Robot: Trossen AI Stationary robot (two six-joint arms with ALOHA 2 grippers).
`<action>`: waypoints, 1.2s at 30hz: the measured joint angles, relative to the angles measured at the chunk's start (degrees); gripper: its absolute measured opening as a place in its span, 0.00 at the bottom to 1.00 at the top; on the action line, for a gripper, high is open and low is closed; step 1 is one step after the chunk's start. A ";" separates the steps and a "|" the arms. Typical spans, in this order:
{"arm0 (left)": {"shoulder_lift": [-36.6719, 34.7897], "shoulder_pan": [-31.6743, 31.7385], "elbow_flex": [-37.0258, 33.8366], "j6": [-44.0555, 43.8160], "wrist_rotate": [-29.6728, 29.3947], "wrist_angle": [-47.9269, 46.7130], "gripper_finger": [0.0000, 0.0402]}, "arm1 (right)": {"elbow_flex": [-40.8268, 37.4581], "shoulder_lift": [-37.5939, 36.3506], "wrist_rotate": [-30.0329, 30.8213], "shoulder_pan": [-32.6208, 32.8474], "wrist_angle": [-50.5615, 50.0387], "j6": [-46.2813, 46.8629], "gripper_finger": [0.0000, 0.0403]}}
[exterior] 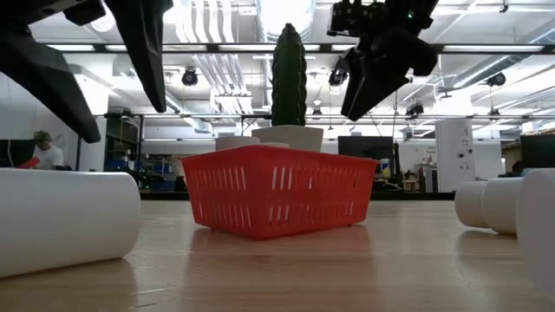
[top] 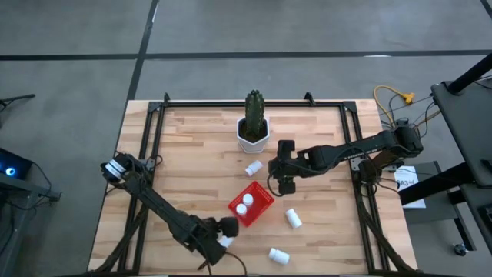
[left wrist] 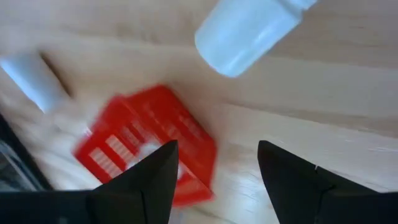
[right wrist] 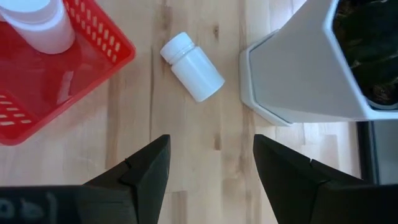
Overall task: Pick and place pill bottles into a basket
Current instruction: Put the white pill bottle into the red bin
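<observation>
Left gripper (top: 223, 235): near edge of table (top: 192, 146), left of centre, above the wood. Fingers (left wrist: 149, 180) spread, nothing between them. One bottle (top: 225, 241) on its side just beside that gripper in the high view; touching or apart, cannot tell.

Basket (top: 250, 204): centre of table, turned diamond-wise. Held two bottles (top: 245, 204) standing upright, side by side.

Bottle on its side (top: 253, 167): far side of basket, between basket and pot (top: 253, 137), apart from both. Seen in the right wrist view (right wrist: 192, 66) with cap pointing toward the basket (right wrist: 56, 81) corner.

Right gripper (top: 283, 183): just right of basket, raised above the table. Fingers (right wrist: 140, 180) spread, empty.

Bottle on its side (top: 292, 218): right of basket, nearer than the right gripper, apart from both.

Bottle on its side (top: 278, 255): near edge, right of the left gripper, well apart from basket.

Pot with cactus (top: 254, 111): far centre of table.
</observation>
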 joint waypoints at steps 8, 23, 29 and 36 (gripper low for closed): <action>0.00 -0.44 -1.42 15.09 0.02 5.55 0.50 | 0.02 0.00 0.37 0.00 -0.02 -0.02 0.54; 0.00 -0.40 -1.42 20.09 0.83 16.26 0.50 | 0.00 -0.37 1.61 -0.02 0.04 0.39 0.54; 0.00 -0.37 -1.42 19.16 0.85 23.26 0.50 | 0.00 -0.37 1.61 0.00 0.09 0.89 0.54; 0.00 -0.37 -1.42 29.11 2.81 16.56 0.50 | 0.00 -0.37 1.59 0.00 0.04 2.15 0.54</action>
